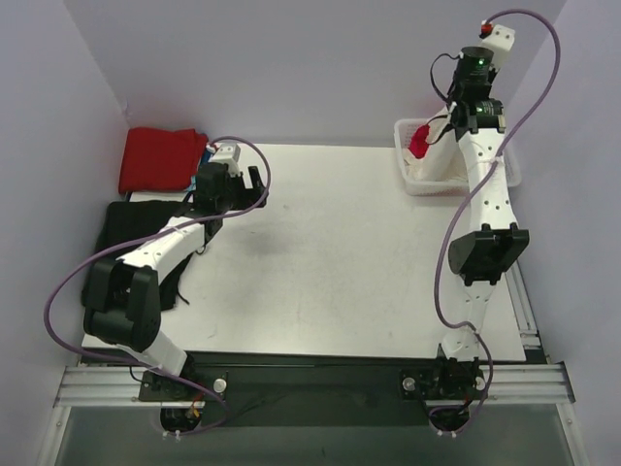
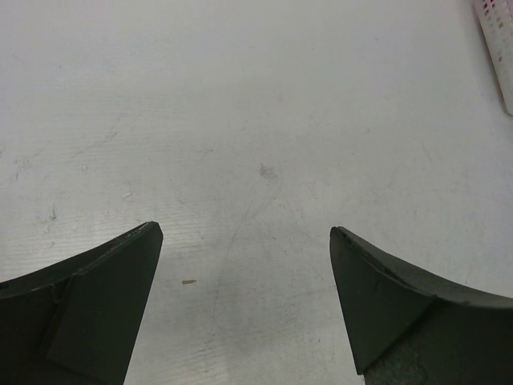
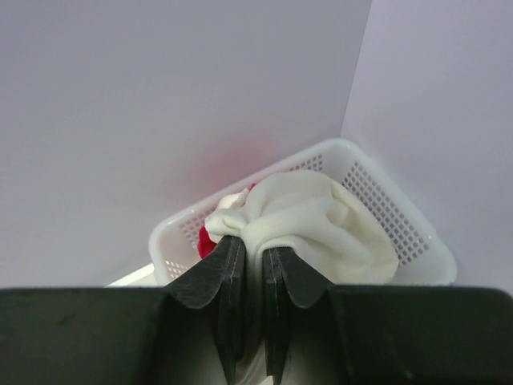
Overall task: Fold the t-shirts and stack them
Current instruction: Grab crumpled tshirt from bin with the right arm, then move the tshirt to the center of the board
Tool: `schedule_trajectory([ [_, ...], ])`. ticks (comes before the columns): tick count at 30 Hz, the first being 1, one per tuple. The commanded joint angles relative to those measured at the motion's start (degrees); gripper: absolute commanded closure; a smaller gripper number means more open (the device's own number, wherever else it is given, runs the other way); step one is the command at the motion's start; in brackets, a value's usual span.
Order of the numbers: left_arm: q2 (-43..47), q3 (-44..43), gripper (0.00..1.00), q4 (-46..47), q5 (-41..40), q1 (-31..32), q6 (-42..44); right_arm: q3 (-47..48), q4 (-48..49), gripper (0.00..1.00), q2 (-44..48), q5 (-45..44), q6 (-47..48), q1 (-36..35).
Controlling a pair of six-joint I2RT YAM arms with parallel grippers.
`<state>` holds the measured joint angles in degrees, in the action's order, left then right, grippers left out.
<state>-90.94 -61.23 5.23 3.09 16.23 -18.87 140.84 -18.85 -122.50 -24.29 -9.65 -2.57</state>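
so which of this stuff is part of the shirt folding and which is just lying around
Job: cream shirt, pinched by the right gripper at the basket; folded red shirt, far left.
Lying about: black cloth under the left arm.

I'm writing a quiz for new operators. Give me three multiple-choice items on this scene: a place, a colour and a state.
1. Where does the basket stand?
A. At the far right of the table
B. At the near left corner
C. In the middle

2. What colour is the folded shirt at the far left?
A. Blue
B. Red
C. Green

3. What is the state of the right end effector?
A. Open and empty
B. Shut on the cream shirt
C. Out of every view

Answers: 1 A, the top view shows it at the far right edge. 2 B, it shows plainly red from above. 3 B, the right wrist view shows the fingers pinching cream cloth above the basket.
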Motion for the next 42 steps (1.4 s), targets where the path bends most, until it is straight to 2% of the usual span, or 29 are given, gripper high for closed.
schedule_trajectory([
  [1, 2.2, -1.4, 0.02, 1.4, -0.3, 0.5, 0.8, 3.7, 4.7, 1.0, 9.3, 2.6, 2.7, -0.9],
  [8, 2.1, -1.3, 0.02, 1.9, 0.6, 0.6, 0.9, 6.2, 4.6, 1.0, 16.1, 9.3, 5.9, -4.3],
  [18, 1.7, -0.6, 0.03, 3.1, 1.7, 0.7, 0.9, 8.8, 3.7, 1.0, 25.1, 13.7, 9.1, -17.7],
  [25, 2.4, 1.0, 0.03, 3.7, 1.9, 0.8, 0.5, 4.3, 6.6, 1.0, 30.3, 11.6, 20.4, -34.7],
  [26, 2.6, 1.2, 0.03, 3.9, 1.8, 0.8, 0.3, 2.2, 8.2, 1.0, 31.3, 10.1, 23.1, -40.5],
  [27, 2.8, 1.4, 0.02, 3.9, 1.8, 0.8, 0.2, -3.2, 14.0, 1.0, 33.8, 8.5, 25.9, -43.6],
  [28, 2.9, 1.8, 0.02, 4.0, 1.8, 0.8, 0.2, -6.0, 17.2, 1.0, 34.8, 7.3, 34.2, -47.6],
  [29, 3.2, 1.9, 0.02, 4.0, 1.8, 0.8, 0.2, -7.2, 21.6, 1.0, 35.2, 5.3, 37.7, -53.3],
  [31, 3.6, 2.3, 0.03, 4.0, 1.8, 0.8, 0.1, -4.9, 22.5, 1.0, 33.5, 3.4, 44.4, -57.3],
  [32, 3.9, 2.6, 0.03, 3.9, 1.8, 0.9, 0.1, -4.2, 22.6, 1.0, 32.7, 2.5, 45.6, -58.2],
  [35, 4.9, 3.0, 0.02, 3.3, 1.7, 0.9, -0.1, -10.4, 28.8, 1.0, 33.5, -2.5, 49.6, -59.5],
  [38, 5.8, 3.3, 0.03, 1.8, 0.4, 0.9, -0.2, -18.2, 29.7, 1.0, 34.6, -10.1, 48.5, -56.2],
  [40, 6.0, 3.1, 0.02, 0.4, -2.3, 1.0, -0.3, -24.5, 30.4, 1.0, 36.7, -17.1, 45.1, -51.6],
  [42, 6.8, 3.0, 0.03, -2.6, -5.6, 1.0, -0.6, -36.3, 29.1, 1.0, 39.9, -19.7, 37.3, -48.3],
])
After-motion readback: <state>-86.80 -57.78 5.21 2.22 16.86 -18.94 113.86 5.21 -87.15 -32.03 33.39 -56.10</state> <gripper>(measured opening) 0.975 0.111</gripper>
